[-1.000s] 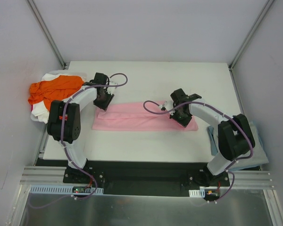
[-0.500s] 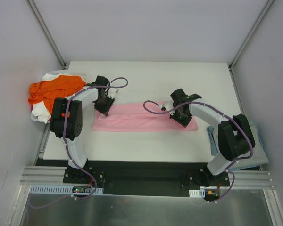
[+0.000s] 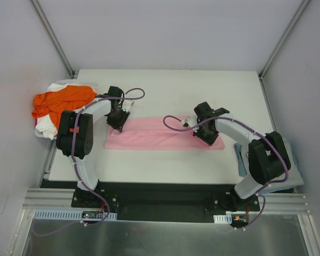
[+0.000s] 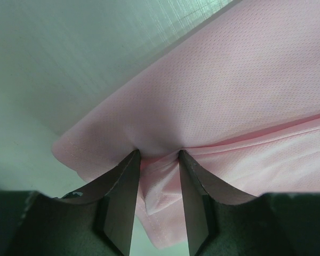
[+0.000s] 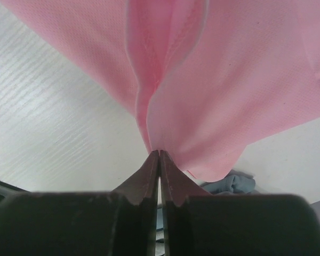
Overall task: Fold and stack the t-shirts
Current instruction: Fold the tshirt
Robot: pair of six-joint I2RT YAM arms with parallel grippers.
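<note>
The light pink t-shirt [image 3: 160, 136] lies as a long folded strip across the middle of the table. My left gripper [image 3: 119, 121] is at its far left corner. In the left wrist view a bunch of the pink cloth [image 4: 245, 96] lies between the part-open jaws of my left gripper [image 4: 157, 154]. My right gripper [image 3: 202, 136] is at the strip's right end. Its tips [image 5: 159, 152] are pinched tight on a ridge of the pink fabric [image 5: 229, 80], lifting it off the table. An orange t-shirt [image 3: 61, 101] lies on a white one [image 3: 56, 86] at the left edge.
A grey-blue t-shirt [image 3: 239, 154] lies at the table's right edge beside the right arm's base, and also shows as a grey-blue bundle [image 5: 232, 184] behind the pink cloth. The white table [image 3: 176, 90] is walled in by pale panels on three sides.
The left gripper has edged slightly nearer along the strip's left end, and the right gripper has shifted a little to the right. Only the right one keeps its hold on the pink cloth.
</note>
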